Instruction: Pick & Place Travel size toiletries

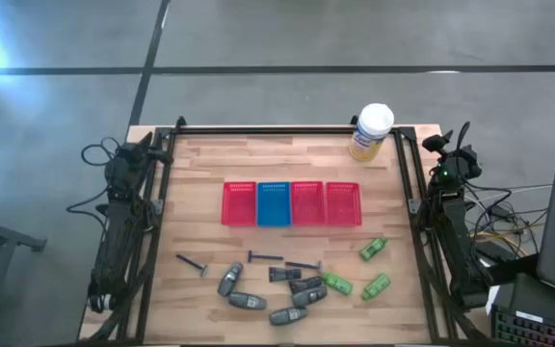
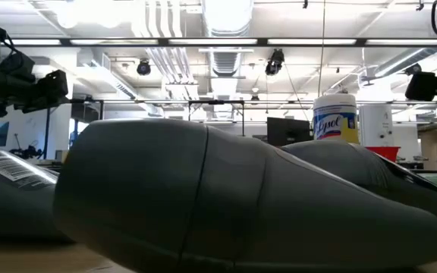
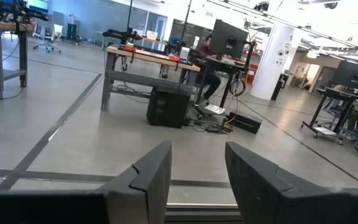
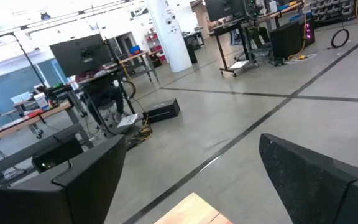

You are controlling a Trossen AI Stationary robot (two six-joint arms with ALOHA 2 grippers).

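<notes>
Both grippers, left (image 3: 197,180) and right (image 4: 191,180), wait spread and parked; toiletries lie unsorted before the red-and-blue mesh baskets (image 1: 292,203).

Much is blocked, cropped or too small to read.

In the low view, much of the frame's lower half is filled by one grey oval bottle (image 2: 226,205), so the counter behind it is hidden; a second bottle (image 2: 10,193) is cut off by the frame edge, and only the top of the canister (image 2: 334,115) is seen. From above, the razors (image 1: 194,262) are too small for detail. The left hand (image 3: 194,180) and right hand (image 4: 191,180) are cropped at the bottom edge.
</notes>
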